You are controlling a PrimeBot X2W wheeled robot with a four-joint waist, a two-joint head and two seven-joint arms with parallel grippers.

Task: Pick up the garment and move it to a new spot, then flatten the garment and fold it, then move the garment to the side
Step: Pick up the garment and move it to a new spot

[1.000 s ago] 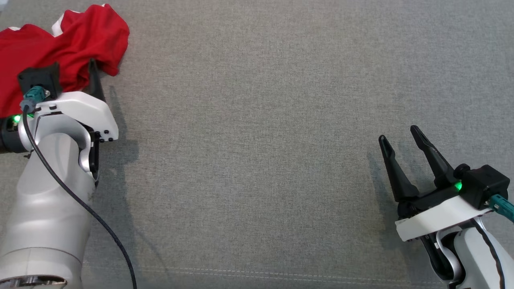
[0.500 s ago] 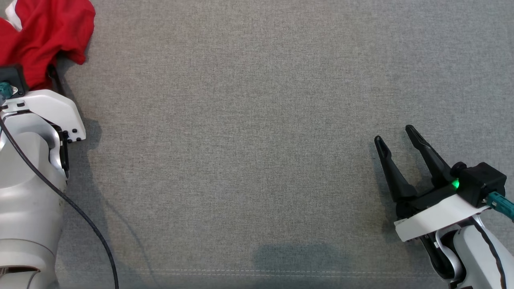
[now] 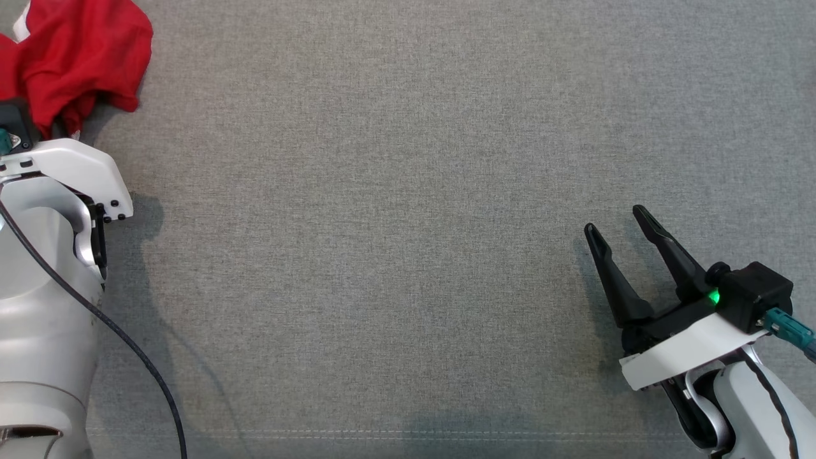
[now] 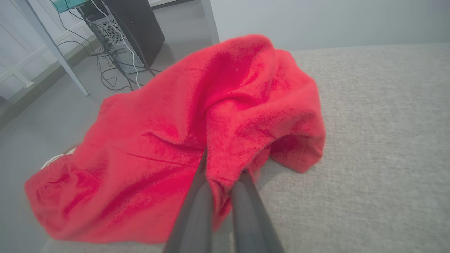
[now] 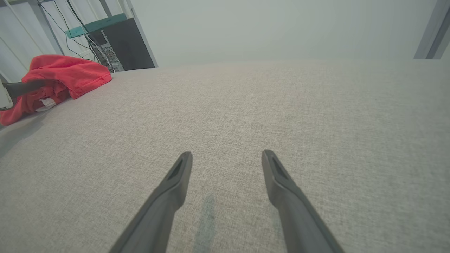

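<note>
- garment (image 3: 76, 57): red, crumpled in a heap at the far-left back corner of the grey fabric surface (image 3: 408, 191), close to its edge. Can't tell whether any of it overhangs.
- left gripper (image 4: 224, 165): jaws clamped on a raised fold at the near side of the heap, cloth bunched between the two fingers. Can't tell how many layers are in the pinch.
- step, my read: the first one, the pick-up. The grip is made, but the bulk of the heap lies on the surface and is not yet lifted.
- next move: lift high enough that the trailing cloth clears, then carry it right toward the middle. The pinch is narrow, so go slow or it may slip.
- middle: plain grey fabric with room to lay the garment out flat.
- right gripper (image 3: 614, 220): jaws spread wide and holding nothing, low over the surface at lower right, well apart from the garment. Likely needed once flattening starts.
</note>
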